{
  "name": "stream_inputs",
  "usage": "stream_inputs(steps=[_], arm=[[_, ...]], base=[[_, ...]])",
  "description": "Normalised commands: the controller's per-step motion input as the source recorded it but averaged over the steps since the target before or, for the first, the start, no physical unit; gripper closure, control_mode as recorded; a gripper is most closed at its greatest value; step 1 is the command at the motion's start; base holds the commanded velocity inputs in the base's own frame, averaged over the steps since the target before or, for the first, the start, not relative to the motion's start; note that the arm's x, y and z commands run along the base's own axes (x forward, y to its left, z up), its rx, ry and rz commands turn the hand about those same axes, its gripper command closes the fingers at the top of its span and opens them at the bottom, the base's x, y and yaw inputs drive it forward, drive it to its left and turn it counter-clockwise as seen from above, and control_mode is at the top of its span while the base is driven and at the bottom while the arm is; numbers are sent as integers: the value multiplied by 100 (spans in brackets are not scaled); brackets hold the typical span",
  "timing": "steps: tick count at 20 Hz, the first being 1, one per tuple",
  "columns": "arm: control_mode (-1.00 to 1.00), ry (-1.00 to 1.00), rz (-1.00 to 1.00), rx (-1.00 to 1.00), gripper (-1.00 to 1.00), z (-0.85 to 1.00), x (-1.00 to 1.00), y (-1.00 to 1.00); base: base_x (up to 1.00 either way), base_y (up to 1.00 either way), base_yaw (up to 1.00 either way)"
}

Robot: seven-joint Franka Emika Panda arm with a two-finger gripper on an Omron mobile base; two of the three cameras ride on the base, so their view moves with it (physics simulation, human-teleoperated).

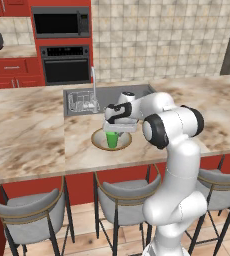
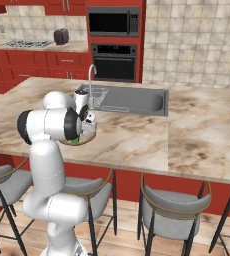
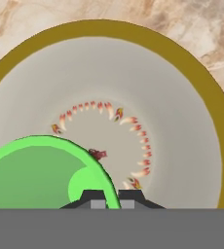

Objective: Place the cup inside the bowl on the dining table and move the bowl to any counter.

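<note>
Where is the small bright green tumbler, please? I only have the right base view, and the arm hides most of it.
Observer: In the left base view the tumbler is upright within the wide shallow beige-grey bowl with the brown-gold rim.
Operator: Are the fingers shut on it?
Observer: Yes. The hand view shows the dark fingers pinching its rim wall, one inside and one outside.

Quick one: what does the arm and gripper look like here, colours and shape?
The arm is glossy white, built of rounded tube segments with black rings at the joints. The gripper has a white and dark grey boxy hand with two small dark finger tips. No cables or markings visible.
</note>
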Motion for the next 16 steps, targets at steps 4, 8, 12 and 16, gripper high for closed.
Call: stream_inputs(steps=[4,8,12,16], arm=[[-100,0,0,0,-100,0,0,0],[-100,0,0,0,-100,0,0,0],[-100,0,0,0,-100,0,0,0],[-100,-1,0,0,-100,-1,0,0]], base=[[0,0,0],[0,0,0],[0,0,0],[0,0,0]])
